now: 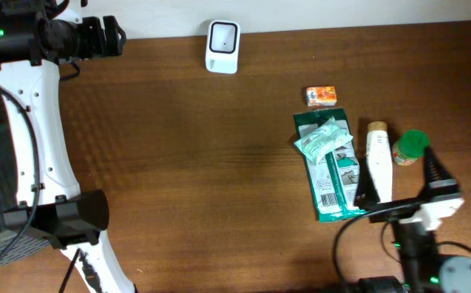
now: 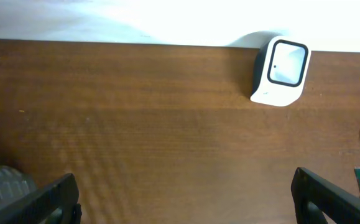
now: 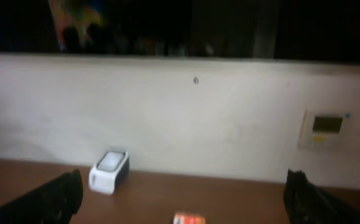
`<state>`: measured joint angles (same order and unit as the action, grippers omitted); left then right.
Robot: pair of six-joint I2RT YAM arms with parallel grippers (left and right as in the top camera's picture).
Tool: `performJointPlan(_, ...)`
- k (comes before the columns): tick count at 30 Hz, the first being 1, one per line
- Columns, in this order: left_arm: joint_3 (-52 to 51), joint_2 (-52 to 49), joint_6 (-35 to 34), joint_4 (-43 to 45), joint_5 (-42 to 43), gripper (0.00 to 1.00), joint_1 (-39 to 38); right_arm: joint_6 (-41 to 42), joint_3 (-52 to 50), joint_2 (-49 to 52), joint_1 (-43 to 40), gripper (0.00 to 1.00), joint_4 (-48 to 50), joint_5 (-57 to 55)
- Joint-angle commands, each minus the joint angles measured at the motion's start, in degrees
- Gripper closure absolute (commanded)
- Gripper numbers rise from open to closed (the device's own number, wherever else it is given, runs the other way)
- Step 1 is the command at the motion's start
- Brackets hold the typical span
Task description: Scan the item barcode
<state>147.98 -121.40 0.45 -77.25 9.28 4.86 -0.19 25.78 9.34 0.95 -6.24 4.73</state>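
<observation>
A white barcode scanner (image 1: pixel 222 46) with a pale, dark-framed window stands at the table's back edge; it also shows as the scanner (image 2: pixel 280 70) and, blurred, the scanner (image 3: pixel 109 170). The items lie at the right: a small orange box (image 1: pixel 321 96), a green packet (image 1: pixel 333 167) with a barcode label, a white tube (image 1: pixel 378 159) and a green-capped jar (image 1: pixel 409 148). My left gripper (image 1: pixel 121 37) hovers open at the far left, empty, left gripper (image 2: pixel 184 183) facing the scanner. My right gripper (image 1: pixel 398 159) is open above the tube and jar, right gripper (image 3: pixel 183 180) holding nothing.
The brown wooden table (image 1: pixel 186 179) meets a white wall (image 3: pixel 192 118) at the back. A wall panel (image 3: pixel 326 127) is mounted at the right. The orange box (image 3: pixel 188 219) sits just ahead of the right gripper.
</observation>
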Motion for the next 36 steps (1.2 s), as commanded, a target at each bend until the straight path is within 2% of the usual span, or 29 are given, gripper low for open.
performJointPlan(1, 0.9, 0.1, 0.7, 0.0, 0.4, 0.01, 0.2, 0.0, -10.9, -5.6, 0.3, 0.02, 7.6, -0.3)
performJointPlan(5, 0.9, 0.1, 0.7, 0.0, 0.4, 0.01, 0.2, 0.0, -19.1, -9.1, 1.0, 0.02, 13.2, -0.3)
performJointPlan(12, 0.9, 0.1, 0.7, 0.0, 0.4, 0.01, 0.2, 0.0, -25.3, -9.2, 1.0, 0.01, 13.3, -0.3)
performJointPlan(19, 0.9, 0.1, 0.7, 0.0, 0.4, 0.01, 0.2, 0.0, -25.5, -9.2, 0.9, 0.01, 1.9, -0.5)
performJointPlan(36, 0.9, 0.1, 0.7, 0.0, 0.4, 0.01, 0.2, 0.0, -25.5, -9.1, 0.9, 0.02, 2.1, -0.5)
